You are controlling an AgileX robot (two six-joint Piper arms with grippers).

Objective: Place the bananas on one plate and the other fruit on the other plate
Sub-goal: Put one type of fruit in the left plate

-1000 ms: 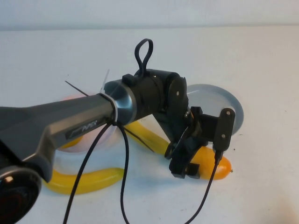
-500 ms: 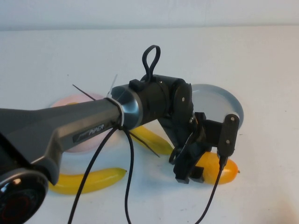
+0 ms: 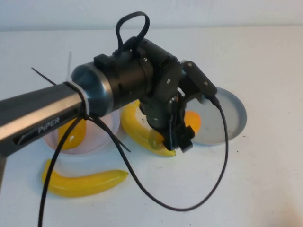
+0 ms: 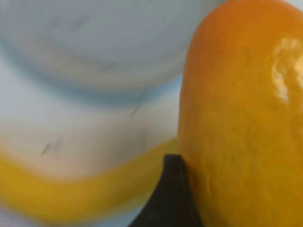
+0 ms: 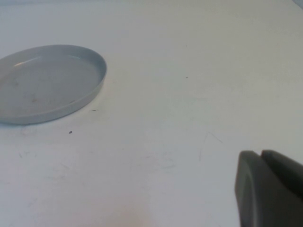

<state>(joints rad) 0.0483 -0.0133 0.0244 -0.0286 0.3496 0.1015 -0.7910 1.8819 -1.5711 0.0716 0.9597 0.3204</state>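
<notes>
Starting nearest you, one banana (image 3: 84, 182) lies flat on the white table (image 3: 265, 179), in front of the pale pink plate (image 3: 102, 142). On that plate you can see one mango-like fruit (image 3: 73, 135) resting. Just beyond, your left gripper (image 3: 177, 137) is clamped around the second mango-like fruit (image 3: 191, 120), lifted above the second banana (image 3: 137, 130), which lies between the two plates. Behind the held fruit sits the grey-blue plate (image 3: 232, 116). Your right gripper (image 5: 270, 189), fingers pressed together with nothing between them, hangs over bare table well apart from that plate.
</notes>
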